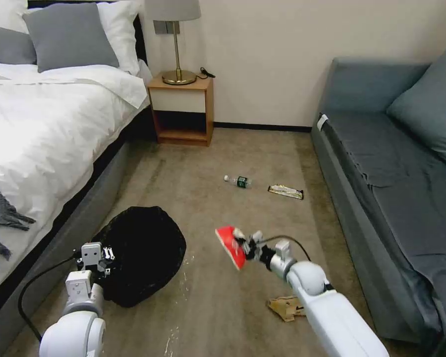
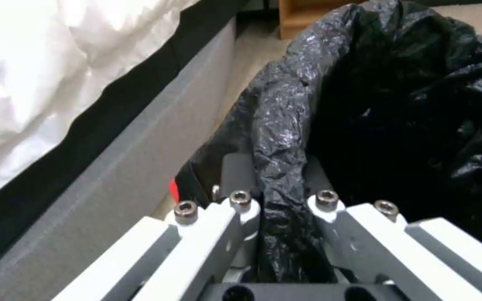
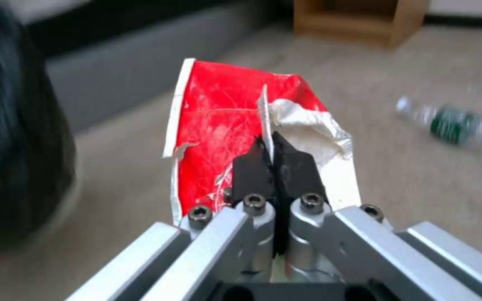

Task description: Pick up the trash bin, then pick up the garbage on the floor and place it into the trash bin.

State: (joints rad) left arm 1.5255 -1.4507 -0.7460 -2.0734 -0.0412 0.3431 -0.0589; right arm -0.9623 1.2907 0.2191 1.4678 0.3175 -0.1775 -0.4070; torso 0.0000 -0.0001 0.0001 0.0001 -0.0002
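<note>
Fingers (image 3: 255, 169) clamped on red snack packet (image 3: 213, 125).

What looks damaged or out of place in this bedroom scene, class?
Litter lies on the carpet: a bottle on its side, a wrapper beside it, and crumpled brown packaging near the sofa. The red packet clamped in the right end effector has a torn edge.

White rounded arms, black cables, silver pincer (image 3: 274, 167) links with hex screws.
</note>
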